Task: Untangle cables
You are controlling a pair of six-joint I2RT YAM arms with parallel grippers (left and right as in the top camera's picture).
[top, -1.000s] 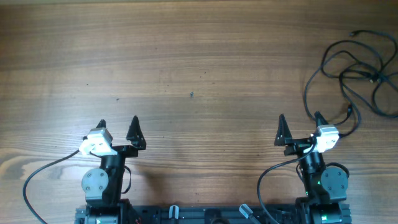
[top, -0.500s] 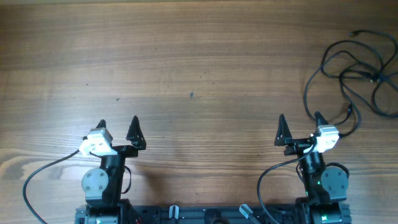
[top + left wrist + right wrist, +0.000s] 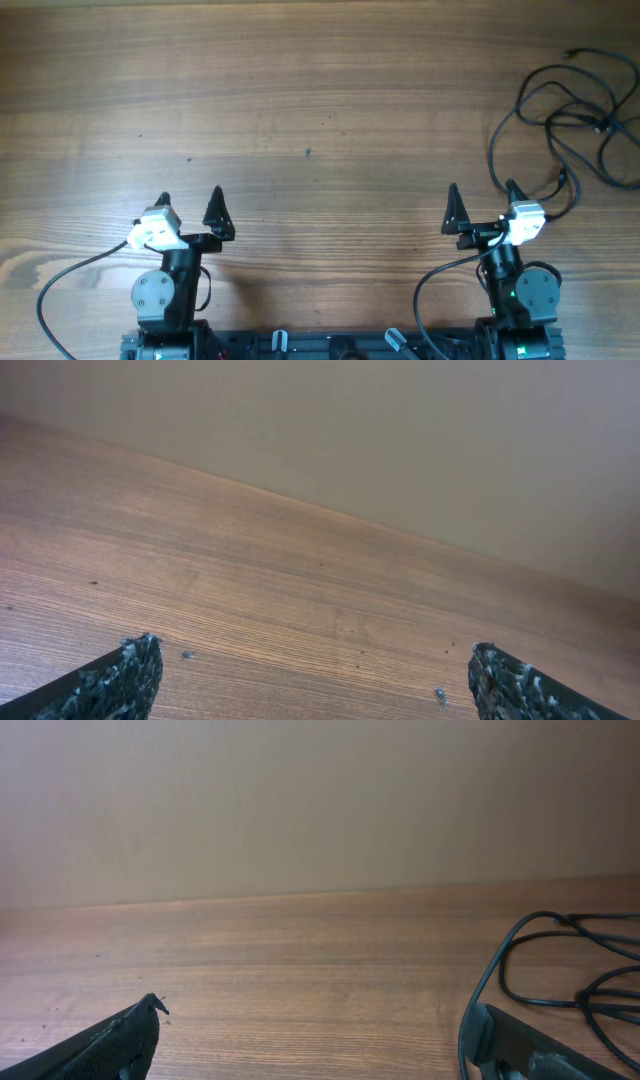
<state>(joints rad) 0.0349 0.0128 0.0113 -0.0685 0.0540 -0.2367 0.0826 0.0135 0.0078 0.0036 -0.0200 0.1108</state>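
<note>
The cables [image 3: 570, 120] are thin black cords lying in loose tangled loops at the table's far right, with small plugs at their ends. They also show at the right of the right wrist view [image 3: 560, 960]. My right gripper [image 3: 483, 192] is open and empty, just left of the nearest cable loop, which runs past its right finger. My left gripper [image 3: 190, 198] is open and empty at the front left, far from the cables. In the left wrist view [image 3: 310, 665] only bare wood lies between the fingers.
The wooden table [image 3: 300, 110] fills the overhead view. The arm bases and their thicker black wires [image 3: 60, 285] sit at the front edge. A plain beige wall [image 3: 300, 800] stands beyond the table's far edge.
</note>
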